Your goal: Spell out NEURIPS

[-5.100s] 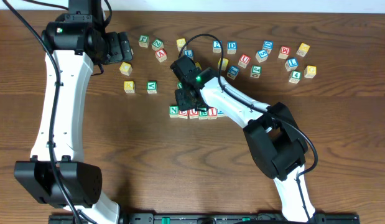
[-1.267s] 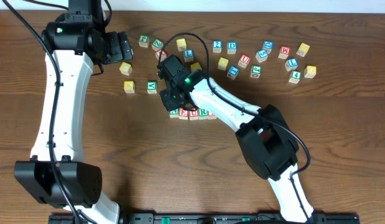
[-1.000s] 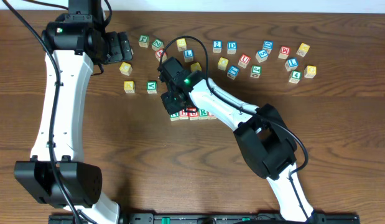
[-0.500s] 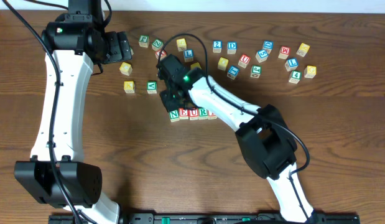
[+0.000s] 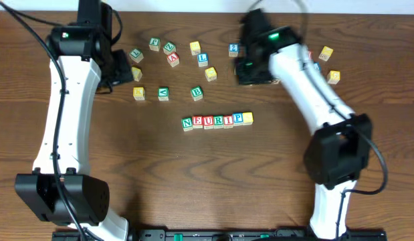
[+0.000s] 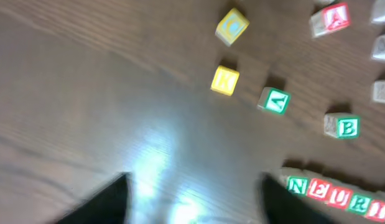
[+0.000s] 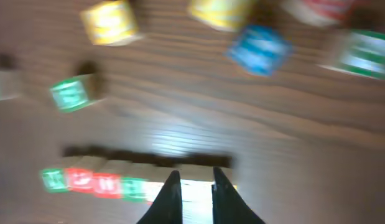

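**Seven cubes in line on the bench.** A single row [image 5: 218, 121] of seven wooden cubes stands edge to edge on the bench [image 5: 160, 174]. It lies just on the arm-base side of a loose green B cube [image 5: 196, 93]. From the robot's left the row reads green N [image 5: 187, 122], red E [image 5: 198, 122], red U [image 5: 208, 121], green R [image 5: 218, 121], red I [image 5: 228, 120] and blue P [image 5: 238, 119]. One yellow-faced cube [image 5: 248, 118] closes the right end. The N sits nearly in line with the B cube, and the other six run off to its right.

Neither of the two arms touches the row. The left end effector [image 6: 193, 180] hangs well to the left of the B cube and farther back, its two fingers wide apart and empty. The right end effector [image 7: 194, 177], blurred in the overhead view, is well to the right of the B cube and farther back. Its two fingers show only a narrow gap, with nothing in it.

Two loose cubes sit level with the B cube on its left, first a green cube [image 5: 163, 93], then a yellow cube [image 5: 138, 92]. At least eight more are scattered beyond the B cube toward the far edge. Two yellow ones lie far to its right, and the right arm hides any others.
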`<action>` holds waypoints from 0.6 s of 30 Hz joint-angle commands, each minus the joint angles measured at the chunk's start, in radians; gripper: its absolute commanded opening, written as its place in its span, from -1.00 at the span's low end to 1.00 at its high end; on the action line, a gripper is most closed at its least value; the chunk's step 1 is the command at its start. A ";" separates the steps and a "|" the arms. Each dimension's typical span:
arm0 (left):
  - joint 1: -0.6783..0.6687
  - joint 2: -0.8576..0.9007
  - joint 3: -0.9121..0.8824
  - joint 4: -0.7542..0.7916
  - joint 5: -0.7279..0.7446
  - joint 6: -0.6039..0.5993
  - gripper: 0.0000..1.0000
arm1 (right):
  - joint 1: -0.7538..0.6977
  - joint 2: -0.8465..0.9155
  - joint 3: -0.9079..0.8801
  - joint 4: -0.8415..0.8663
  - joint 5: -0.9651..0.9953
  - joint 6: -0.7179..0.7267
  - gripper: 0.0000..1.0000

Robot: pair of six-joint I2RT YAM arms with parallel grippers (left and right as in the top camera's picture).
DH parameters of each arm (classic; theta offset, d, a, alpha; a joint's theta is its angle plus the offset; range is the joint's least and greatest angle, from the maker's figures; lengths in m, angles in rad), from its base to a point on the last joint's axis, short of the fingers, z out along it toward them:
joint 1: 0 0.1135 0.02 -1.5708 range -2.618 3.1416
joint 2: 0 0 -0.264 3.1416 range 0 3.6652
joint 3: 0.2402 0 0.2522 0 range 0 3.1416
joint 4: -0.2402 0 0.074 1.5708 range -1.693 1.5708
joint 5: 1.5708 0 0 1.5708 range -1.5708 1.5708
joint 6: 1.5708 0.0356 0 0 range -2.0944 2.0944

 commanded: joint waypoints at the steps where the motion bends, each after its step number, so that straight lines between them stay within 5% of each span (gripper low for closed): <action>1: 0.002 -0.014 -0.090 0.009 0.072 -0.078 -0.51 | -0.089 -0.005 -0.014 -0.033 0.003 -0.040 -0.70; 2: -0.001 -0.014 -0.120 0.020 0.095 -0.083 -0.85 | -0.107 -0.004 -0.021 -0.037 0.003 -0.045 -0.70; 18: -0.189 0.029 -0.465 0.319 0.127 -0.165 -0.85 | -0.215 -0.003 -0.037 -0.053 0.003 -0.045 -0.58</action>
